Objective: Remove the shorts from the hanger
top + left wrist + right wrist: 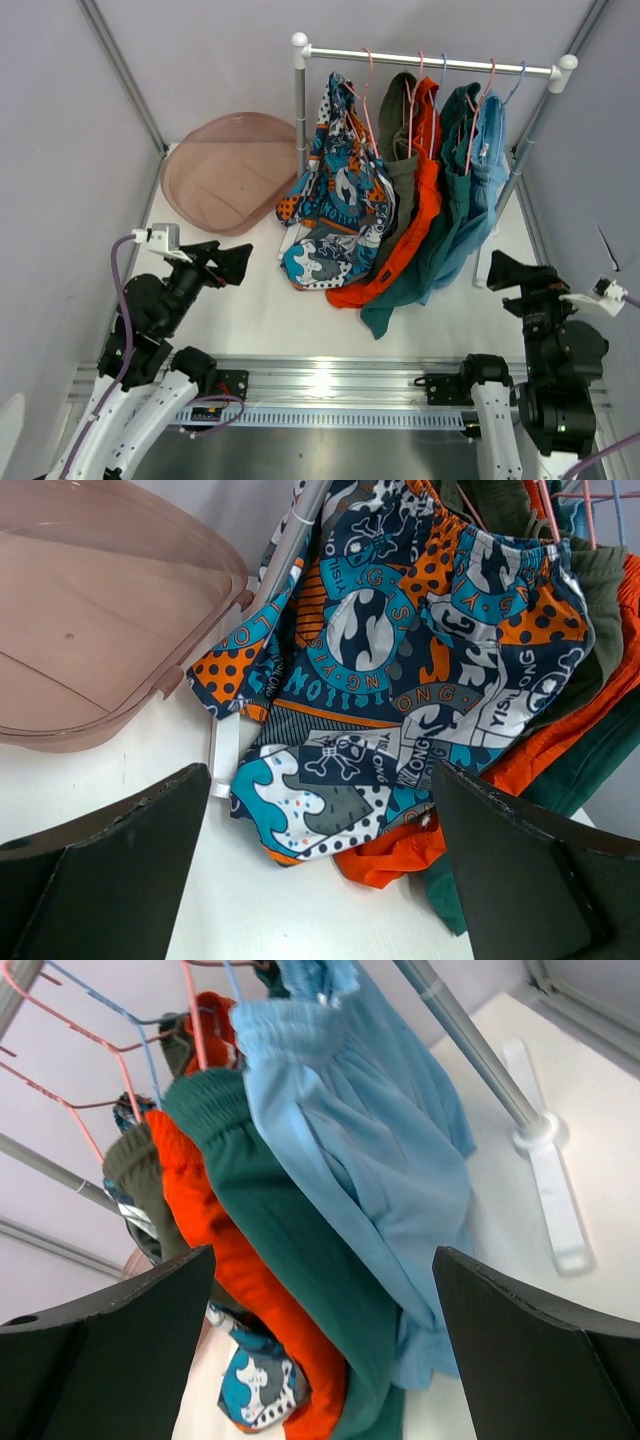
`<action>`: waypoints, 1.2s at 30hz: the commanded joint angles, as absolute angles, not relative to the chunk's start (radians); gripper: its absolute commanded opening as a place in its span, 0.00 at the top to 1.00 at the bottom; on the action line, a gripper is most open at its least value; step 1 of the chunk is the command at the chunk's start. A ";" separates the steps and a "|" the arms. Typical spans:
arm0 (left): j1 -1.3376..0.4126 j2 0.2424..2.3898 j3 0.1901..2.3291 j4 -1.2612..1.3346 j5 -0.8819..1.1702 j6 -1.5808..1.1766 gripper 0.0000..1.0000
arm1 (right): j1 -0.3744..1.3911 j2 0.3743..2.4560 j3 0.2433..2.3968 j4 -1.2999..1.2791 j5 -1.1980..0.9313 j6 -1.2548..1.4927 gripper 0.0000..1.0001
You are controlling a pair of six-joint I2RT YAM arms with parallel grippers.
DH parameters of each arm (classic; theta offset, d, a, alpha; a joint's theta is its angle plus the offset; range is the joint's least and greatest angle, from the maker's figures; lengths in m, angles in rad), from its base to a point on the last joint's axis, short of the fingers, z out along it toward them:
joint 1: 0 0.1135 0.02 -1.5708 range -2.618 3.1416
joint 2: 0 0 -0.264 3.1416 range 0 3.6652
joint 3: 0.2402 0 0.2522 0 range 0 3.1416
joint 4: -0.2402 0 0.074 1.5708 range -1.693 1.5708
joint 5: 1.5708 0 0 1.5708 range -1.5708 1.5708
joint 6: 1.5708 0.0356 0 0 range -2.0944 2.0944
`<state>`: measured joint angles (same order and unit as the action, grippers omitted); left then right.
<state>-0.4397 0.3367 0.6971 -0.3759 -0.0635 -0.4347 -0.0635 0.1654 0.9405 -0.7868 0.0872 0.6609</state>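
Shorts [395,200], five pairs, hang on wire hangers [368,90] from a white rail [430,60] in the upper middle of the overhead view. From left to right they are the printed pair [335,200], olive pair [400,120], orange pair [428,190], dark teal pair [455,200] and light blue pair [490,170], and the longer hems trail on the table [270,310]. Only that view shows both arms: the left gripper [235,265] at lower left and the right gripper [505,272] at lower right, each spread wide and holding nothing. The left wrist view shows the print's skulls and lettering, beside a pink basin [225,170]. The right wrist view reveals the elastic waistbands and the rack's white foot [555,1190].
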 commanded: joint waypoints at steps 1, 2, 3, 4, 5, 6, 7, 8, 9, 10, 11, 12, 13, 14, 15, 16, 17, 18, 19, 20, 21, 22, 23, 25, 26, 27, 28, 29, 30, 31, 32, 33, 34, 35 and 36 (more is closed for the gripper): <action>-0.446 0.359 0.681 -0.344 -0.034 -0.407 0.01 | -0.067 0.245 0.965 -0.571 0.012 0.574 0.01; -0.446 0.364 0.678 -0.338 -0.032 -0.407 0.01 | -0.064 0.267 0.965 -0.542 0.011 0.555 0.01; -0.446 0.371 0.681 -0.336 -0.029 -0.405 0.01 | -0.057 0.278 0.968 -0.482 -0.026 0.516 0.01; -0.446 0.389 0.683 -0.336 -0.023 -0.405 0.01 | -0.052 0.293 0.977 -0.459 -0.025 0.505 0.00; -0.446 0.399 0.686 -0.340 -0.028 -0.405 0.01 | -0.049 0.311 0.991 -0.437 -0.018 0.496 0.01; -0.446 0.403 0.690 -0.342 -0.037 -0.417 0.01 | -0.049 0.352 1.027 -0.404 -0.005 0.489 0.01; -0.446 0.406 0.690 -0.341 -0.040 -0.420 0.01 | -0.049 0.379 1.049 -0.385 -0.003 0.483 0.02; -0.446 0.405 0.686 -0.324 -0.032 -0.425 0.01 | -0.049 0.408 1.075 -0.361 -0.008 0.468 0.01; -0.446 0.405 0.680 -0.315 -0.023 -0.439 0.01 | -0.049 0.478 1.106 -0.338 -0.012 0.437 0.01; -0.446 0.405 0.675 -0.307 -0.015 -0.446 0.01 | -0.049 0.518 1.180 -0.334 -0.008 0.427 0.01; -0.448 0.411 0.673 -0.304 -0.018 -0.457 0.01 | -0.051 0.561 1.222 -0.345 -0.002 0.417 0.01; -0.446 0.414 0.675 -0.307 -0.020 -0.483 0.01 | -0.049 0.607 1.267 -0.359 0.029 0.410 0.01; -0.448 0.416 0.678 -0.307 -0.014 -0.486 0.01 | -0.049 0.702 1.357 -0.371 0.032 0.396 0.02; -0.448 0.417 0.684 -0.307 -0.008 -0.485 0.01 | -0.051 0.748 1.397 -0.392 0.020 0.390 0.02; -0.446 0.414 0.687 -0.304 0.021 -0.476 0.01 | -0.049 0.791 1.434 -0.399 0.012 0.387 0.03; -0.448 0.408 0.687 -0.296 0.032 -0.469 0.01 | -0.049 0.858 1.466 -0.399 0.012 0.385 0.04; -0.448 0.402 0.686 -0.273 0.035 -0.459 0.01 | -0.049 0.883 1.504 -0.394 0.012 0.388 0.04; -0.448 0.402 0.693 -0.270 0.029 -0.450 0.01 | -0.049 0.903 1.511 -0.362 0.011 0.390 0.03; -0.446 0.413 0.701 -0.282 0.005 -0.448 0.01 | -0.049 0.934 1.514 -0.345 0.018 0.393 0.03; -0.446 0.431 0.742 -0.323 -0.027 -0.439 0.01 | -0.048 0.948 1.516 -0.331 0.032 0.403 0.03; -0.446 0.454 0.749 -0.333 -0.026 -0.401 0.01 | -0.048 0.963 1.517 -0.307 0.063 0.405 0.03; -0.446 0.495 0.753 -0.340 -0.015 -0.385 0.01 | -0.048 0.977 1.519 -0.296 0.070 0.408 0.03; -0.448 0.512 0.759 -0.356 -0.024 -0.374 0.01 | -0.048 1.014 1.523 -0.285 0.080 0.410 0.03; -0.448 0.544 0.762 -0.376 -0.061 -0.385 0.01 | -0.045 1.054 1.539 -0.278 0.090 0.410 0.05; -0.448 0.546 0.759 -0.383 -0.069 -0.391 0.01 | -0.043 1.095 1.548 -0.281 0.094 0.407 0.05; -0.448 0.543 0.758 -0.385 -0.072 -0.390 0.01 | -0.038 1.112 1.560 -0.279 0.097 0.407 0.07; -0.456 0.537 0.759 -0.382 -0.081 -0.384 0.01 | -0.037 1.129 1.563 -0.276 0.107 0.405 0.08; -0.466 0.532 0.756 -0.387 -0.093 -0.371 0.01 | -0.035 1.146 1.568 -0.272 0.115 0.403 0.09; -0.477 0.531 0.759 -0.390 -0.107 -0.368 0.01 | -0.032 1.169 1.568 -0.264 0.121 0.397 0.10; -0.498 0.528 0.758 -0.393 -0.116 -0.364 0.01 | -0.029 1.178 1.566 -0.259 0.129 0.396 0.11; -0.506 0.525 0.759 -0.405 -0.127 -0.359 0.01 | -0.026 1.190 1.566 -0.252 0.136 0.397 0.12; -0.512 0.522 0.758 -0.411 -0.132 -0.356 0.01 | -0.025 1.212 1.568 -0.250 0.138 0.396 0.12; -0.520 0.517 0.755 -0.414 -0.138 -0.356 0.01 | -0.022 1.219 1.566 -0.252 0.140 0.399 0.14; -0.523 0.509 0.752 -0.417 -0.143 -0.354 0.01 | -0.020 1.227 1.563 -0.247 0.141 0.399 0.15; -0.526 0.509 0.750 -0.419 -0.147 -0.353 0.01 | -0.017 1.242 1.560 -0.244 0.144 0.400 0.17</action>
